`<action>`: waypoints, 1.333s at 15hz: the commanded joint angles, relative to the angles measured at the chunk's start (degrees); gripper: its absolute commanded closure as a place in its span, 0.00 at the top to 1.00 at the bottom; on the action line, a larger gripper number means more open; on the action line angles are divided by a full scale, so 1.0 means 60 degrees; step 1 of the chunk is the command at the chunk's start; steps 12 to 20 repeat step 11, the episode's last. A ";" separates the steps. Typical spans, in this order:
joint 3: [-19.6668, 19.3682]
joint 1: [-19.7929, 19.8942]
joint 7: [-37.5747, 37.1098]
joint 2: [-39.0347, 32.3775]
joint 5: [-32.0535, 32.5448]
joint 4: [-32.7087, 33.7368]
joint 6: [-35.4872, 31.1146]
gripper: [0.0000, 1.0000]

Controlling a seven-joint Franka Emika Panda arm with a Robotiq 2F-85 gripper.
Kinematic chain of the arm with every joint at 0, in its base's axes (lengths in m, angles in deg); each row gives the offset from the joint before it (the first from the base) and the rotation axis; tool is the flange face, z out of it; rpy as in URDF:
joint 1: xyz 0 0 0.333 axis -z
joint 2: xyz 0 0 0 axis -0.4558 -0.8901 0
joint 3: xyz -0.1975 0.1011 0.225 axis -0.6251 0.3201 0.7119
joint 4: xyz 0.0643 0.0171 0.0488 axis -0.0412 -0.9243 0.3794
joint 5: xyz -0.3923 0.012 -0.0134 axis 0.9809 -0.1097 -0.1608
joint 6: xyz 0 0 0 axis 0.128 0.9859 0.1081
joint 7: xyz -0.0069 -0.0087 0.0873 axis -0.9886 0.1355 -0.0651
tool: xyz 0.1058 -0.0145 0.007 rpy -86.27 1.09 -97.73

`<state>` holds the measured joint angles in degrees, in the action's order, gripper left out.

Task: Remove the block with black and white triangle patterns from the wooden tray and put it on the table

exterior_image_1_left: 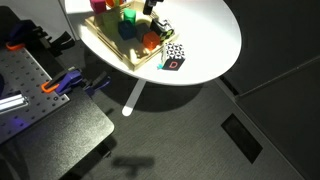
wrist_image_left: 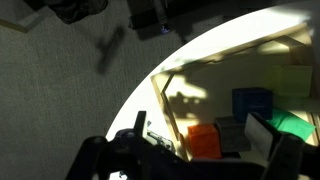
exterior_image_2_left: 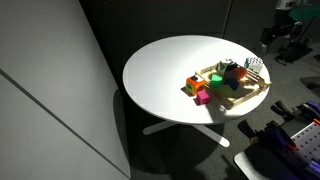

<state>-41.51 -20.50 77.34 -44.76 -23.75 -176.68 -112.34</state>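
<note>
The block (exterior_image_1_left: pixel 173 57) with black-and-white triangle faces and a dark face with a reddish mark sits on the white table (exterior_image_1_left: pixel 205 30), just outside a corner of the wooden tray (exterior_image_1_left: pixel 104 42). It also shows in an exterior view (exterior_image_2_left: pixel 254 63) and, dimly, in the wrist view (wrist_image_left: pixel 160 136) beside the tray rim (wrist_image_left: pixel 172 120). My gripper (wrist_image_left: pixel 212 150) is open and empty, raised over that side of the tray (exterior_image_2_left: pixel 247 98). It shows at the frame top in an exterior view (exterior_image_1_left: pixel 153 8).
The tray holds an orange block (wrist_image_left: pixel 204 139), a blue block (wrist_image_left: pixel 251 103), a green block (wrist_image_left: pixel 300 124), a grey block (wrist_image_left: pixel 235 135) and a smaller patterned cube (exterior_image_1_left: pixel 162 29). Yellow and magenta blocks (exterior_image_2_left: pixel 198 90) lie at the tray's other end. The table edge is close to the block.
</note>
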 commanded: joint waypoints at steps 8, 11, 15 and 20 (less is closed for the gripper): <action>0.0093 0.0090 -0.0013 0.0642 -0.0008 -0.0382 -0.0238 1.00; 0.0095 0.0091 -0.0017 0.0647 -0.0008 -0.0408 -0.0265 1.00; 0.0095 0.0091 -0.0017 0.0647 -0.0008 -0.0408 -0.0265 1.00; 0.0095 0.0091 -0.0017 0.0647 -0.0008 -0.0408 -0.0265 1.00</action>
